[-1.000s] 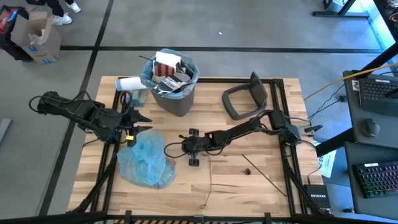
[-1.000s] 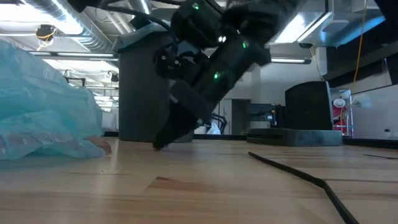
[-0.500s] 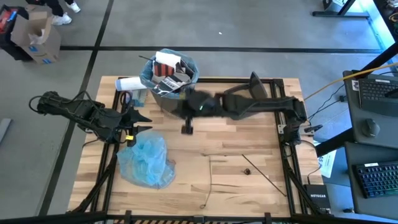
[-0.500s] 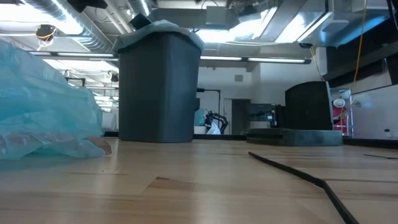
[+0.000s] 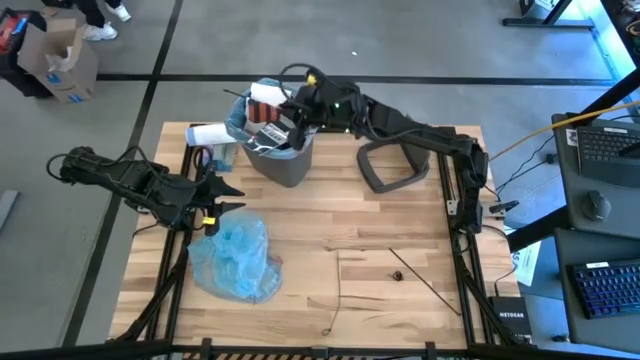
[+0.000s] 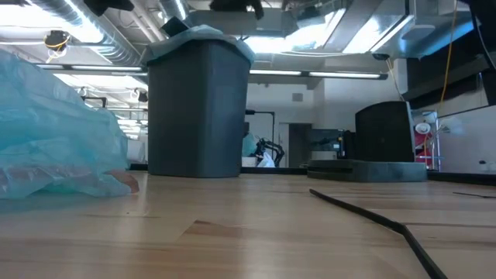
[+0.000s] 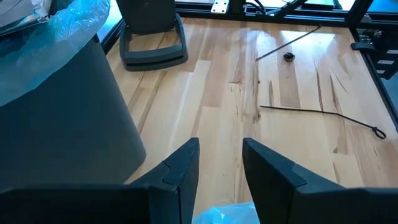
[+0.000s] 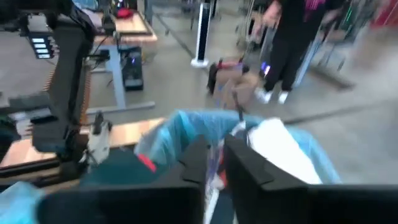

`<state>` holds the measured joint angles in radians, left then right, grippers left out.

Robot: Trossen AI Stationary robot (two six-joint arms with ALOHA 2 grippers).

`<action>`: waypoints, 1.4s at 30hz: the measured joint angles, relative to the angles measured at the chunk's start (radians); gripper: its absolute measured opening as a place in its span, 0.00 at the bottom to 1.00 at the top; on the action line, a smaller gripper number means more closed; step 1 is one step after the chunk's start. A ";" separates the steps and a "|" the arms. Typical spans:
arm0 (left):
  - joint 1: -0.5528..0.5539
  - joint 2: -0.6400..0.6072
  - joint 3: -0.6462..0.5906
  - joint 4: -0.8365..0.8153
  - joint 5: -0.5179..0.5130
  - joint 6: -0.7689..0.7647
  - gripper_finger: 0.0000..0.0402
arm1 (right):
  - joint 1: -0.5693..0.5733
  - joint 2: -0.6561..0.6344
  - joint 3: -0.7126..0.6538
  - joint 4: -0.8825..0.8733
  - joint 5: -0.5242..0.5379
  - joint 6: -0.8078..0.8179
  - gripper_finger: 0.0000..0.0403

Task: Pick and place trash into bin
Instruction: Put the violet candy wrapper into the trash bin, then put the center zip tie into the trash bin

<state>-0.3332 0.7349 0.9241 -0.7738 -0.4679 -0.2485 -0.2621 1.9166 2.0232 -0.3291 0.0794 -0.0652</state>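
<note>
R gripper (image 5: 293, 110) hovers over the small dark grey tapered plastic bin (image 5: 285, 160) w/ light blue liner, at table's far edge; bin already stuffed w/ white/printed litter (image 5: 270, 115). In the R wrist view the fingers (image 8: 199, 162) stand narrow, just a slit between them; can't tell if anything thin is pinched there. L gripper (image 5: 225, 197) waits near table's L edge, fingers (image 7: 183, 168) partly apart, holding nothing, just beside the crumpled light blue plastic bag (image 5: 235, 258).

Left on the wood table (image 5: 400, 240): thin dark sticks (image 5: 425, 283), a small dark blob (image 5: 399, 275), the bag. Grey lid (image 5: 395, 160) lies beside the bin.

Handling, my guess: sticks light, stiff, lie flat, likely slippery; pinch mid-length, tips right down at the wood. Bag soft, near weightless; grab a raised fold.
</note>
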 joint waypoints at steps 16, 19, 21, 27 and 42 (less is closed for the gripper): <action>0.000 0.000 0.000 -0.001 0.000 -0.006 0.29 | 0.038 -0.147 -0.001 -0.296 -0.027 0.061 0.66; 0.000 0.000 0.000 0.000 0.000 -0.006 0.29 | 0.096 -0.187 0.000 -0.447 -0.028 0.086 0.66; 0.000 0.000 0.000 0.000 0.000 -0.006 0.29 | 0.139 -0.197 0.000 -0.560 -0.025 0.129 0.66; 0.000 0.000 0.000 0.002 0.000 -0.006 0.29 | 0.293 -0.188 -0.081 -0.784 0.041 0.257 0.62; 0.000 0.000 0.000 0.005 0.000 -0.006 0.29 | 0.640 -0.185 -0.691 -0.739 0.037 0.746 0.53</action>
<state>-0.3336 0.7349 0.9237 -0.7685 -0.4683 -0.2550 0.3775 1.7313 1.3320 -1.0676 0.1168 0.6805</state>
